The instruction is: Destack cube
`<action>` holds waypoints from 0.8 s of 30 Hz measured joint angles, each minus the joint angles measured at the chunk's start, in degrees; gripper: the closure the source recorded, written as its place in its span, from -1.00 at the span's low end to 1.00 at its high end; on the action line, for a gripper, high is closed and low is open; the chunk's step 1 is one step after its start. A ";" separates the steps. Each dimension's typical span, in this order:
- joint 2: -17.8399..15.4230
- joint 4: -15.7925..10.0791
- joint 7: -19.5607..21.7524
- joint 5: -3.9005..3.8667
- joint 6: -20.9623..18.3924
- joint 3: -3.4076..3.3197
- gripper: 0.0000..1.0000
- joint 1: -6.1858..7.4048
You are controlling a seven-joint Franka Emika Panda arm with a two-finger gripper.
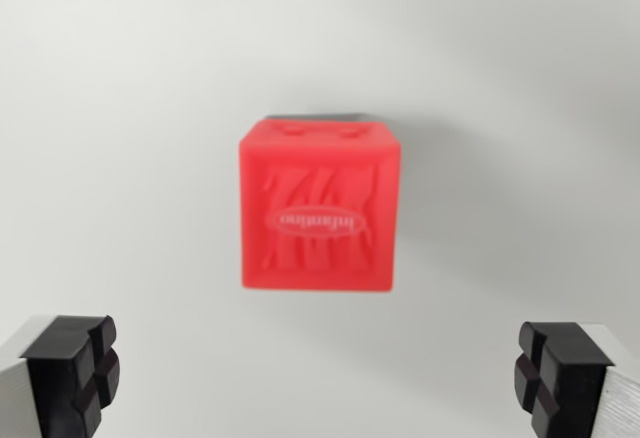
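Spread wide and empty, fingers [75, 373] flank the frame's bottom corners, red cube [318, 208] centred beyond them.

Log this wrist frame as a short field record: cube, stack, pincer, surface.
cube: red cube, blurred, embossed oval logo on the face toward the camera
stack: dark edge shows behind the cube's top; whether it is a second cube cannot be told
pincer: pincer open, black pads at the wrist view's lower left and lower right, both apart from the cube
holding: nothing
surface: plain white surface
task state: cube not yet grasped
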 joint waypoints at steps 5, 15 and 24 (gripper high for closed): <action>2.02 -0.27 -0.06 0.00 2.28 0.03 -1.00 0.00; 5.97 -0.53 -0.16 0.12 6.49 0.20 -1.00 -0.10; 8.76 -0.49 -0.19 0.17 9.23 0.40 -1.00 -0.28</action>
